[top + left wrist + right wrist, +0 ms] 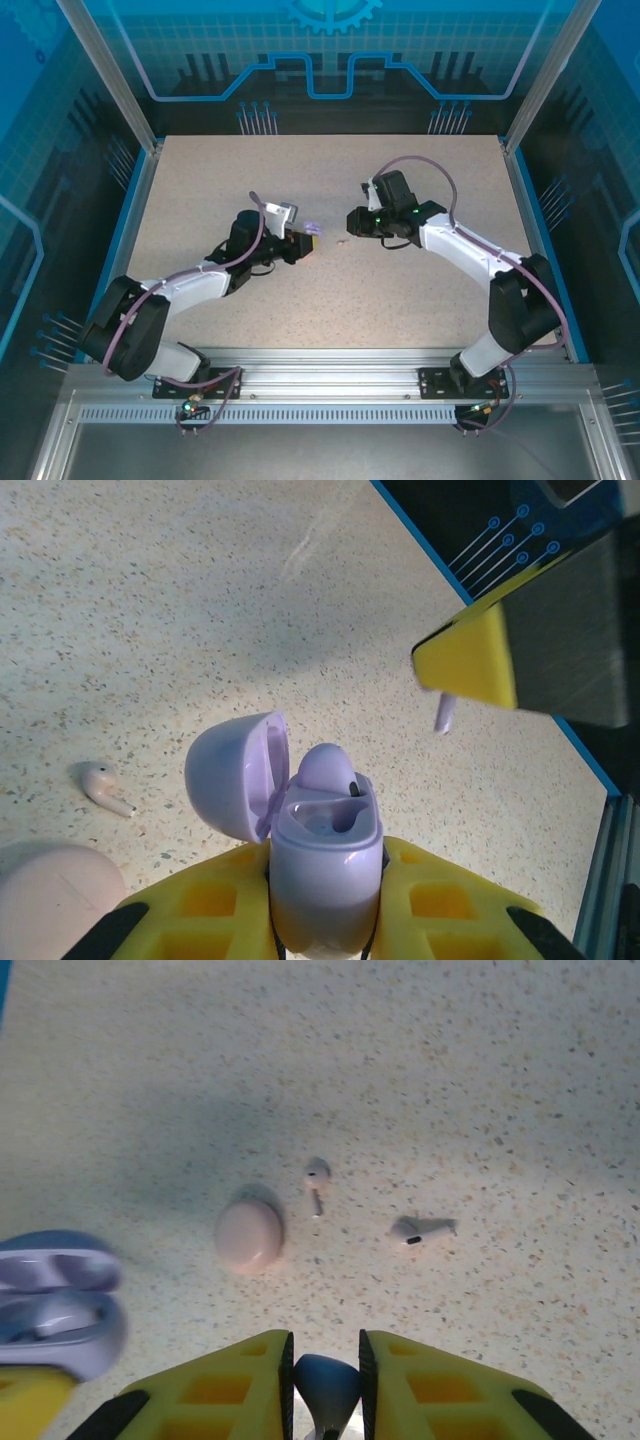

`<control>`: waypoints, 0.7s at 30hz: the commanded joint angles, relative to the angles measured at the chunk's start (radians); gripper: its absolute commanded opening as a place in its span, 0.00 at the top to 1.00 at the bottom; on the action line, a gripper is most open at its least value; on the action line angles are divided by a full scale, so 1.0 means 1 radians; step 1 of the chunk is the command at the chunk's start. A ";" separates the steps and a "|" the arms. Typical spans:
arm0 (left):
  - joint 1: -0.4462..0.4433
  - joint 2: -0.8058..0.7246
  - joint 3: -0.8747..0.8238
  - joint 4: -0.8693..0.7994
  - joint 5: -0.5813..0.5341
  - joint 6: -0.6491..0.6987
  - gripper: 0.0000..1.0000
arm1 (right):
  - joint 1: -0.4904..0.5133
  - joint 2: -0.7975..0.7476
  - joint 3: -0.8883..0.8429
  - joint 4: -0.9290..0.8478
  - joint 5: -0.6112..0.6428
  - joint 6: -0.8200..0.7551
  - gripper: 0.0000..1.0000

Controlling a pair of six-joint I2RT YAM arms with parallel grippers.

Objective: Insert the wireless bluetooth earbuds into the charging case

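Over the middle of the speckled beige tabletop (330,310) both arms meet nose to nose. From where I stand, the left gripper (325,880) is clamped round the glossy lilac round charging case (320,825), lid flipped back toward nine o'clock and mouth up, presumably to present the free socket. One purple stemmed earbud (328,765) already sits inside. At two o'clock the right gripper (325,1350) pinches the second purple earbud (325,1385), ready for seating. A closed pale pink round case (248,1233) and two pale pink stemmed earbuds (317,1175) lie loose, their turn seemingly later.
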 commanded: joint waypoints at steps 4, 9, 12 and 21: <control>-0.024 0.024 0.028 0.095 0.024 0.007 0.95 | -0.014 -0.075 0.012 0.037 -0.068 -0.004 0.75; -0.040 0.020 0.024 0.139 0.056 0.053 0.94 | -0.010 -0.116 0.012 0.063 -0.100 -0.005 0.75; -0.052 0.014 0.022 0.159 0.080 0.096 0.94 | -0.001 -0.142 0.014 0.080 -0.113 -0.013 0.75; -0.077 0.002 0.036 0.182 0.117 0.160 0.94 | 0.048 -0.191 0.044 0.075 -0.103 -0.069 0.74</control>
